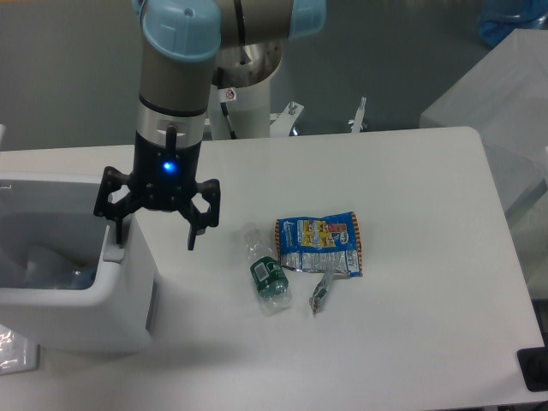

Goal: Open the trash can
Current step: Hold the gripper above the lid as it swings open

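Trash can: the white trash can (pixel 86 300) stands at the table's (pixel 411 342) left edge, top open, pale contents dimly visible inside.
Gripper: the gripper (pixel 154 235) hangs over the bin's right rim, fingers spread wide, holding nothing; one fingertip (pixel 117 229) sits at the grey tab (pixel 112 253), the other hangs outside the bin wall.
Nearby: a crushed bottle (pixel 266 272) and blue snack bag (pixel 319 245) lie to the right, apart from the bin.

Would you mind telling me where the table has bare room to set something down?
The table is bare right of the snack bag and along the front edge. It is crowded between the trash can and bag, where the gripper hangs beside the bottle.
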Motion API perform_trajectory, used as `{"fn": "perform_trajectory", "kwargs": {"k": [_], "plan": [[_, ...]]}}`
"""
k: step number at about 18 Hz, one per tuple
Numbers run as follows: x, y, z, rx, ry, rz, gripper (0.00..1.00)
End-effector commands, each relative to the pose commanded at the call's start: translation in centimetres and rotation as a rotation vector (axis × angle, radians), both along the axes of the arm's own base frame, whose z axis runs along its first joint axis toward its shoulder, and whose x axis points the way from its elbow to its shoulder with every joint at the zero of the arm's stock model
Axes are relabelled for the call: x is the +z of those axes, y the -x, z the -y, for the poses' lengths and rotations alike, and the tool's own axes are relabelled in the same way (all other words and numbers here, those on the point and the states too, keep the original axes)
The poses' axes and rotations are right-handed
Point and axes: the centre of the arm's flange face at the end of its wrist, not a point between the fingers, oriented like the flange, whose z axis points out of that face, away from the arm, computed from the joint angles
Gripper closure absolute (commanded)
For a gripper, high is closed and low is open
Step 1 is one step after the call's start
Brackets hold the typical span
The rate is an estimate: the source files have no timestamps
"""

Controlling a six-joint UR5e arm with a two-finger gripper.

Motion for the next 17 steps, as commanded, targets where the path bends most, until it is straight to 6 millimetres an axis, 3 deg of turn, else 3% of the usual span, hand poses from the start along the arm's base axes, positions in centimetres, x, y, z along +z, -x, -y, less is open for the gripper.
{"fn": "perform_trajectory", "kwargs": {"k": [5, 8, 10, 13, 17], "plan": [[4.9, 1.4, -0.5, 0.008, -0.115, -0.096, 0.0], [7.8, 3.9, 0.1, 0.066, -0.121, -0.196, 0.0], [8.8, 5.7, 0.3, 0.114, -0.081, -0.285, 0.0], [7.5, 7.5, 1.1, 0.118, 0.078, -0.451, 0.0], [7.0, 8.0, 1.6, 0.048, 0.157, -0.534, 0.0]]}}
